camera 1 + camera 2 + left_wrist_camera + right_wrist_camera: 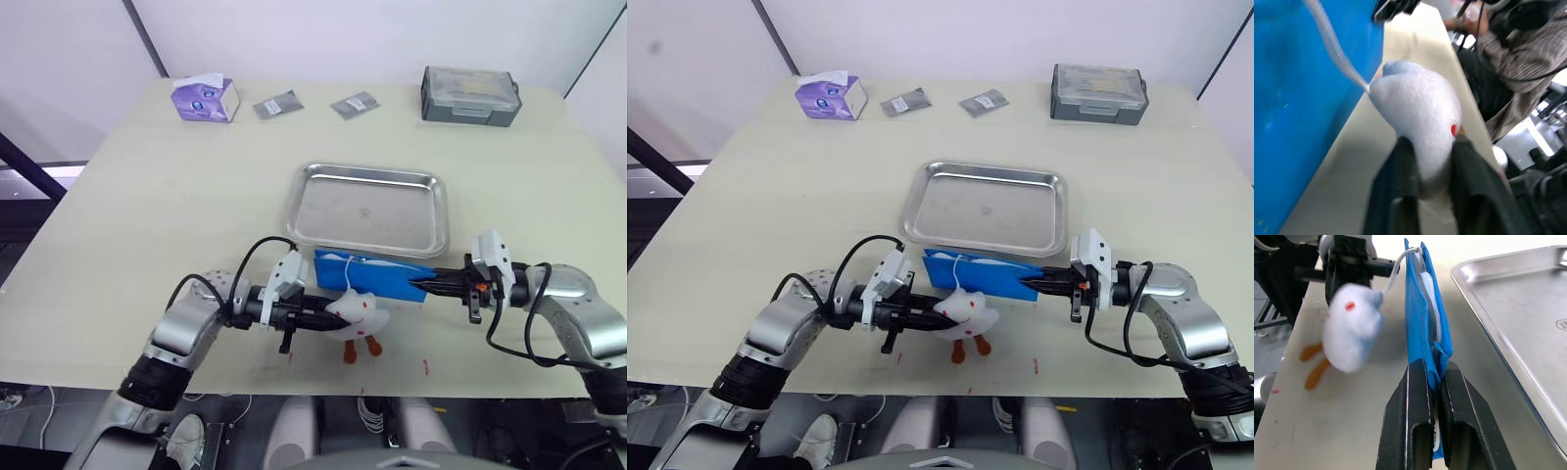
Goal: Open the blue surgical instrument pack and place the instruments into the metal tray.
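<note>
Right jaws pinching blue pack end; left jaws clamping plush zipper pull — draw apart steadily, pack held taut, tray just beyond.

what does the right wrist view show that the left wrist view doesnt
Right wrist view alone: the metal tray, the zip along the top edge of the blue pack, and the right gripper shut on the pack's corner. Left wrist view alone: a seated person beyond the table edge, and the left gripper up close, shut on the plush toy. Both: the pack, the toy, the cord tying them, and the table.
</note>
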